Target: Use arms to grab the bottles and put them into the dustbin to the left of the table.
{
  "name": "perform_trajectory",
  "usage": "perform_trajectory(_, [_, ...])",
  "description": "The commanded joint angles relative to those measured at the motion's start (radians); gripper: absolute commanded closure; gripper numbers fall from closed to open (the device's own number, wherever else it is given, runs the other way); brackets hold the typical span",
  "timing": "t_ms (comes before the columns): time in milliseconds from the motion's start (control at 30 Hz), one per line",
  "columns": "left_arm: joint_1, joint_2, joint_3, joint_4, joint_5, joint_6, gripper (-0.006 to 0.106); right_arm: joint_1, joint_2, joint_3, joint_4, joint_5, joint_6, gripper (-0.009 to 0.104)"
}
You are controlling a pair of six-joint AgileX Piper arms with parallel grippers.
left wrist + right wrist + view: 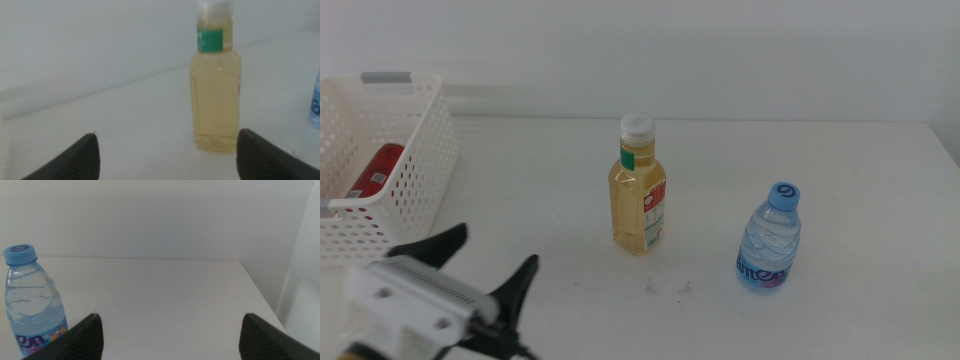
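Bottles stood upright on the bench (840, 180): the yellow-liquid bottle (639, 190) at frame centre, the water bottle (769, 240) lower right. The red can (376, 170) lay inside the basket (420, 170), upper left. The left hand (490, 262), lower left, was spread empty; the right hand (170, 325) was spread too.

The left claw (490, 258), black pointed fingers on a white blocky housing, hovers low with jaws spread wide and empty. The right claw (170, 330) also gapes open.
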Motion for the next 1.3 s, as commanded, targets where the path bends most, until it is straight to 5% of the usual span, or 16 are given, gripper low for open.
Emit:
perform_trajectory(0, [-0.011, 0.149, -0.012, 0.025, -0.166, -0.06, 0.007, -0.004, -0.005, 0.004, -0.008, -0.013, -0.007, 0.014])
perform_trajectory(467, [-0.011, 0.779, -0.384, 0.221, -0.312, -0.261, 0.007, -0.004, -0.005, 0.004, -0.008, -0.013, -0.007, 0.014])
perform_trajectory(1267, [0.002, 0.874, -0.599, 0.222, -0.262, -0.287, 0.007, -0.004, -0.005, 0.004, -0.008, -0.013, -0.007, 0.014])
